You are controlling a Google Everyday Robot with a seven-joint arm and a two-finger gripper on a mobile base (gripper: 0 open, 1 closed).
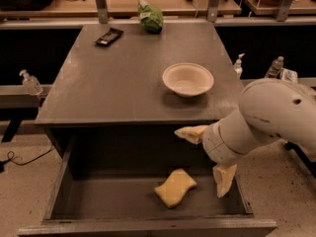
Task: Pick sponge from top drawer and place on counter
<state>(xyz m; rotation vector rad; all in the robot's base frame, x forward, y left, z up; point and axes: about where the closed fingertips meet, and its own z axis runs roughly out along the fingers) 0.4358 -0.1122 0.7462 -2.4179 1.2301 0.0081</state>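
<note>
Camera view: the gripper (199,163) is held wide open and empty over the open top drawer (59,187), and the sponge (175,187) is seen lying on the drawer floor near its lower finger

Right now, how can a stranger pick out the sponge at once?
Below the dark grey counter, the top drawer stands open. The sponge lies on its floor, close beside the robot's open hand. Unlike the round bowl on the counter, it is a pale yellow, wavy-sided block.
</note>
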